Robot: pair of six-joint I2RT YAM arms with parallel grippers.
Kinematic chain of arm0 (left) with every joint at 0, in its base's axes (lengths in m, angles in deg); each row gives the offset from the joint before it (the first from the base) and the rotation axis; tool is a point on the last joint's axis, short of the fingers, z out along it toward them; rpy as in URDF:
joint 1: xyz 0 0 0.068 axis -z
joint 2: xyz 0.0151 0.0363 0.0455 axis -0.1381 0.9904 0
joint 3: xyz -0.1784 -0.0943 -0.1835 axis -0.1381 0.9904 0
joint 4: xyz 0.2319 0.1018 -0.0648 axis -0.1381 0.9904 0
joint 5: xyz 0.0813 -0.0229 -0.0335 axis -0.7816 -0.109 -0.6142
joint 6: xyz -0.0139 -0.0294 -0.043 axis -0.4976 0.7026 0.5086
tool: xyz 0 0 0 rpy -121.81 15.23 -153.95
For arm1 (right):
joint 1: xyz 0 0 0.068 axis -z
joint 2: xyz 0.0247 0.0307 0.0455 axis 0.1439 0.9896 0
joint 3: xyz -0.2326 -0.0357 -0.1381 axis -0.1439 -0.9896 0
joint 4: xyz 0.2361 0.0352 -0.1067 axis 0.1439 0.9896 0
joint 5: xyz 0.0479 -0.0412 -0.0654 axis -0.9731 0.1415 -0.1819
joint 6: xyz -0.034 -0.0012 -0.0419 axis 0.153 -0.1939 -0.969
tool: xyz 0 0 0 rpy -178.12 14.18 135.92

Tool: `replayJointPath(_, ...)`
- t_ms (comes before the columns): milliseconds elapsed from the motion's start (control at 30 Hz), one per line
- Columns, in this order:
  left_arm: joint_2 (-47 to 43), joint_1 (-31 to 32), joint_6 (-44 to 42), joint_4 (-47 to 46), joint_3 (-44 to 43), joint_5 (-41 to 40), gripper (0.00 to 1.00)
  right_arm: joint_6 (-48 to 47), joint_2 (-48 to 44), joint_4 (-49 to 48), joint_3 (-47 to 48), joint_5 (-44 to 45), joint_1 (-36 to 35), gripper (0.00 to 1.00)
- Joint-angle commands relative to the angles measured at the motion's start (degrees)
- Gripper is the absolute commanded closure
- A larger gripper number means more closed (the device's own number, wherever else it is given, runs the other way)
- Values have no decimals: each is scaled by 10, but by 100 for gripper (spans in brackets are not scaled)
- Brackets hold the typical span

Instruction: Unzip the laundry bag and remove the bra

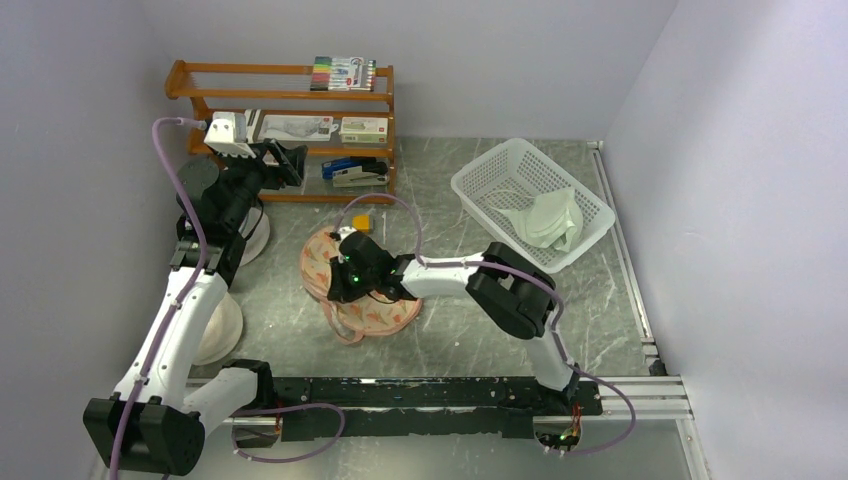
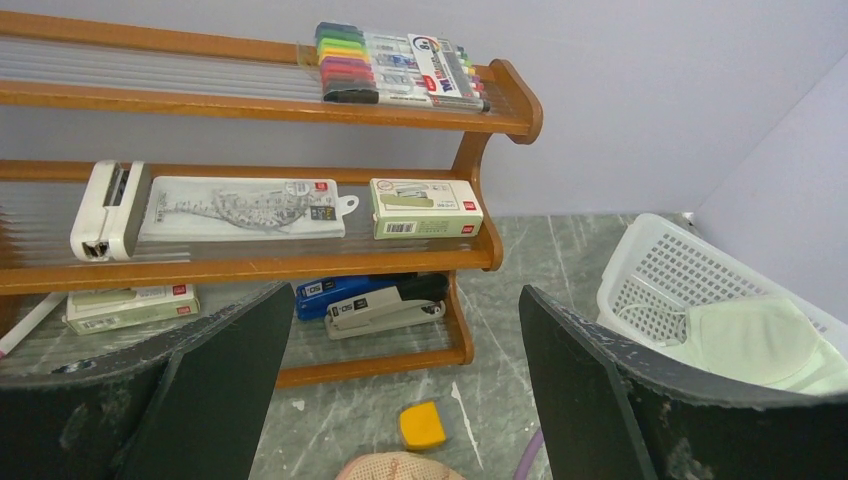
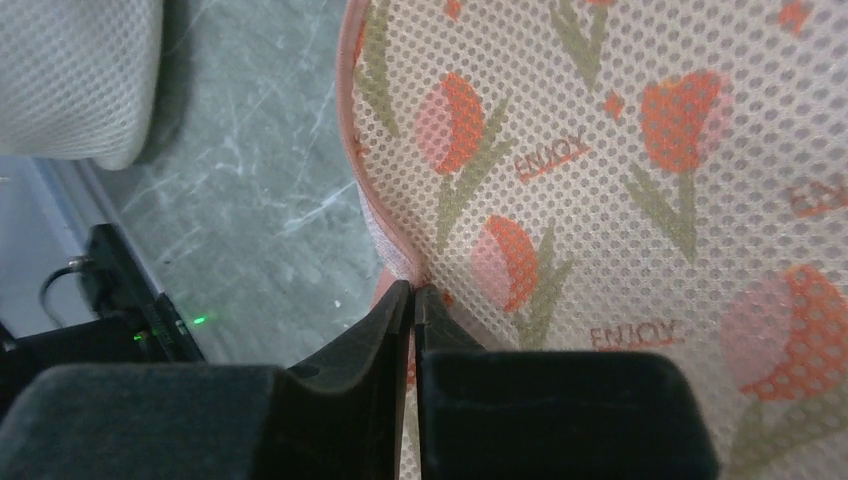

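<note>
The laundry bag [image 1: 378, 305], cream with orange-red flowers and pink edging, lies mid-table. It fills the right part of the right wrist view [image 3: 620, 180]. My right gripper [image 1: 343, 293] is over its left side, jaws closed on the bag's pink zip edge [image 3: 385, 250] at the fingertips [image 3: 413, 292]. My left gripper [image 1: 290, 160] is open and empty, raised near the shelf; in the left wrist view [image 2: 405, 290] only the bag's tip [image 2: 400, 468] shows. A pale bra [image 1: 548, 220] with moulded cups and thin straps lies in the white basket [image 1: 480, 180]. The bag's inside is hidden.
A wooden shelf [image 1: 290, 100] at the back left holds markers [image 2: 400, 65], boxes and staplers [image 2: 385, 308]. A yellow block [image 1: 360, 220] sits behind the bag. Cream round domes [image 1: 218, 325] stand at the left by the left arm. A purple cable [image 1: 400, 205] loops over the bag.
</note>
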Motion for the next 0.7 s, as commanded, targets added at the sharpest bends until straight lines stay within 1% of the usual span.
replayJointPath(0,-3,2,-7,0,-14,-4,5,64,19,-129,-42,-117,8,90)
replayJointPath(67,-3,2,-8,-1,-14,-2,5,81,22,-168,-65,-137,7,84)
replayJointPath(100,-3,2,-8,-1,-14,-2,5,86,23,-179,-71,-144,7,81)
replayJointPath(133,-3,2,-8,0,-14,-3,5,82,21,-179,-74,-145,7,77)
replayJointPath(200,-2,2,-8,0,-14,-3,5,60,8,-155,-70,-133,7,68)
replayJointPath(267,-1,2,-8,-1,-14,-1,5,17,-20,-115,-61,-103,7,55)
replayJointPath(367,0,2,-9,-3,-15,2,5,-71,-90,-52,-54,-17,7,34)
replayJointPath(433,0,2,-9,-3,-14,4,5,-118,-124,-17,-58,46,7,23)
replayJointPath(500,1,2,-9,-4,-14,5,5,-158,-153,19,-63,115,7,16)
replayJointPath(567,3,2,-8,-5,-13,7,5,-186,-172,47,-73,166,9,10)
replayJointPath(667,8,2,-7,-7,-13,17,5,-210,-207,75,-102,221,18,2)
